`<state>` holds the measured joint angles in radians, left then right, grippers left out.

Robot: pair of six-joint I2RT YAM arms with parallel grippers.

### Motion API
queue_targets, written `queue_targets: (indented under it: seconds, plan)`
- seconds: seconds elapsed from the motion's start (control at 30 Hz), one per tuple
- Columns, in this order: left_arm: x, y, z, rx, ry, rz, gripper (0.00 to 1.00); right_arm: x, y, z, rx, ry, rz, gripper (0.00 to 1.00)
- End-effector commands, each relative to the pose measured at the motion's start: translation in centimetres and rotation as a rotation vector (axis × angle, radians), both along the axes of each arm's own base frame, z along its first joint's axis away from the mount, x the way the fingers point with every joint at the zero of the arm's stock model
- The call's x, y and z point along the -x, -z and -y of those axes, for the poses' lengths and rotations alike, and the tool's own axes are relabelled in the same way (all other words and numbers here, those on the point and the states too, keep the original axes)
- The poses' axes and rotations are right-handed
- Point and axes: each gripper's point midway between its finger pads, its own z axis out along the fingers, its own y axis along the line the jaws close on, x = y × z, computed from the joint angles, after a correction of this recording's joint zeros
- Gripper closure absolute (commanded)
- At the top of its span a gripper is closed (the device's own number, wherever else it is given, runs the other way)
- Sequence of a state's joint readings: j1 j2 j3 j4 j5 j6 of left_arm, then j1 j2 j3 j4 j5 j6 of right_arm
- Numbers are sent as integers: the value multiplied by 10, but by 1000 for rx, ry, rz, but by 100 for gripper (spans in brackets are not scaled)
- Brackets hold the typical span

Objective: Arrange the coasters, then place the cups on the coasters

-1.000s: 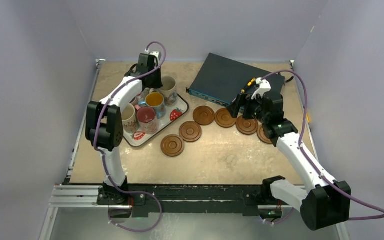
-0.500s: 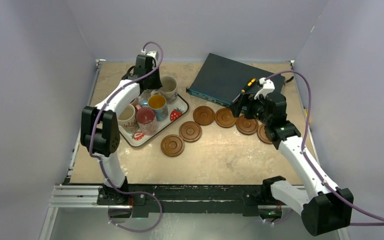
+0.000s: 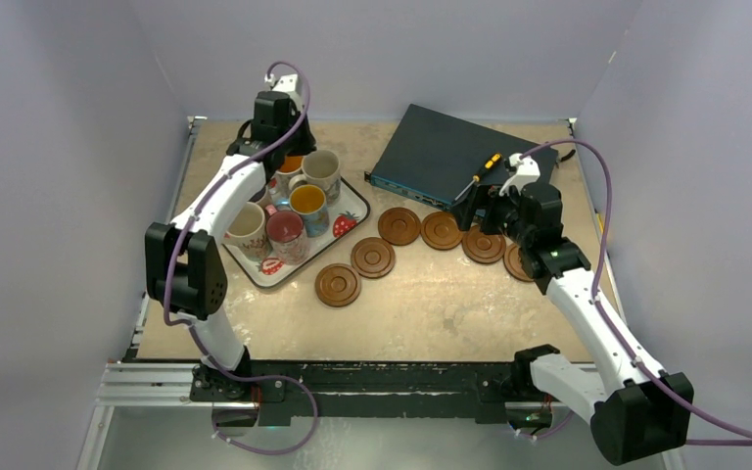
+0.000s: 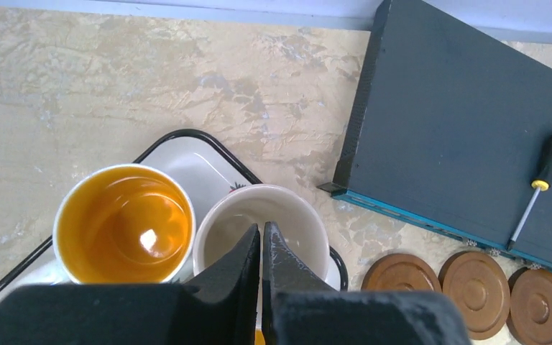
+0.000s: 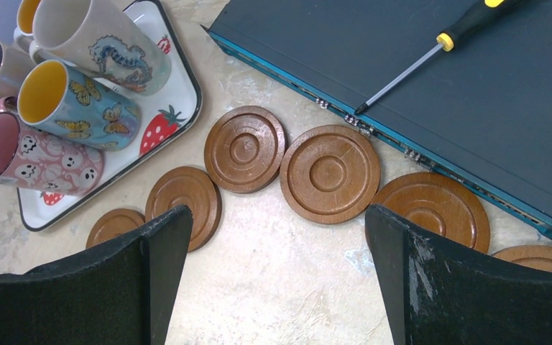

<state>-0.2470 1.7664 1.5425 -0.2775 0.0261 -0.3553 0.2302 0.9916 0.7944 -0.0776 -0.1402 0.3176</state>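
Note:
Several brown coasters lie in a curved row on the table, from one (image 3: pixel 338 285) near the tray to one (image 3: pixel 519 262) at the right. Cups stand together on the strawberry tray (image 5: pixel 183 90): a cream cup (image 4: pixel 298 215), an orange-lined cup (image 4: pixel 123 223), a blue butterfly cup (image 5: pixel 79 108) and a pink cup (image 5: pixel 36 154). My left gripper (image 4: pixel 261 231) is shut with nothing in it, its tips above the cream cup's mouth. Over the right half of the coaster row, my right gripper (image 5: pixel 277 212) hangs open and holds nothing.
A dark teal flat box (image 3: pixel 441 157) lies at the back right, touching the coaster row. A yellow-handled screwdriver (image 5: pixel 438 43) rests on it. Purple walls enclose the table on three sides.
My left arm has drawn back toward the far wall and risen off the cups on the tray. The right arm has hardly moved.

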Motion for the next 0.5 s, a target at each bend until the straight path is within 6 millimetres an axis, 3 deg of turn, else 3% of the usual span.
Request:
queue_targets:
  seconds: [0.0,0.17,0.47]
  plan:
    - [-4,-20,-13,-44,-41,30,94,3,-13,4,18,13,41,6]
    - [-3,0,-29,-95,-92,-46,68,7,-9,7,25,20,34,6]
    - [0,47,-31,-122,-94,-178,67,8,-3,6,18,16,27,6]
